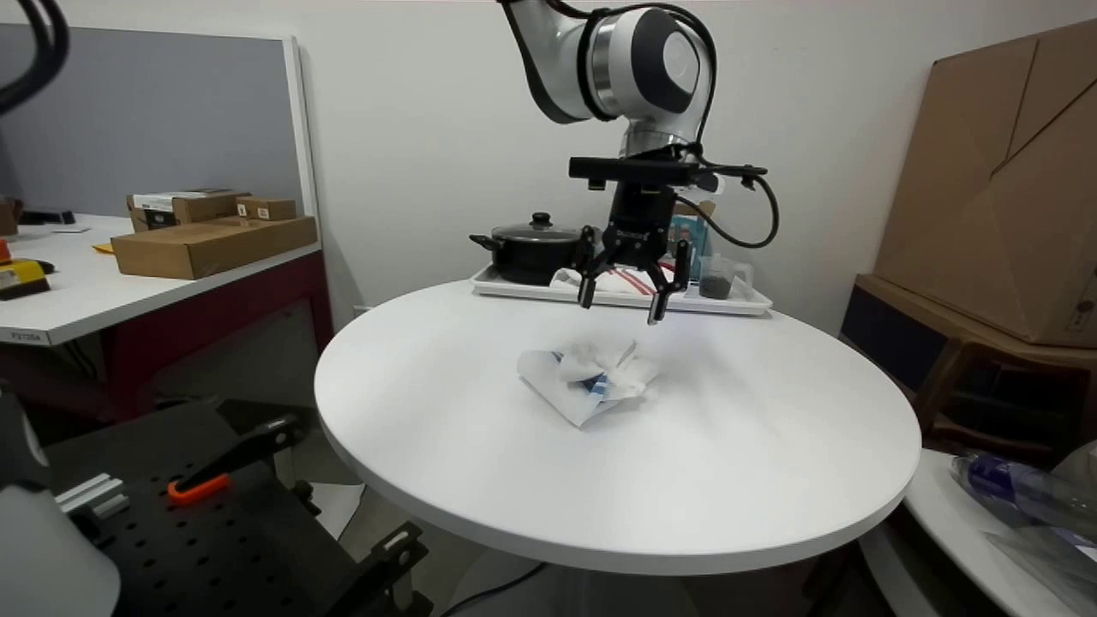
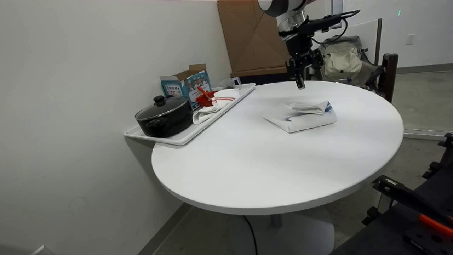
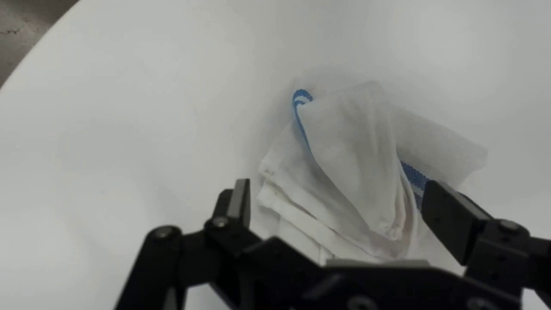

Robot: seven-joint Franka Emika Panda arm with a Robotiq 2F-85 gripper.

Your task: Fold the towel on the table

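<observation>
Towel [image 2: 301, 123] lies well inside the round edge of the table [image 1: 686, 480], layers already doubled over yet rumpled and askew, so folding looks partly done, squaring and flattening likely left, while the gripper [image 1: 621, 309] hangs clear, jaws spread and empty.

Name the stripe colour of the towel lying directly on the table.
Blue stripes, clearest in the wrist view.

Arm [image 1: 621, 64] cropped, towel [image 3: 353, 159] partly hidden
</observation>
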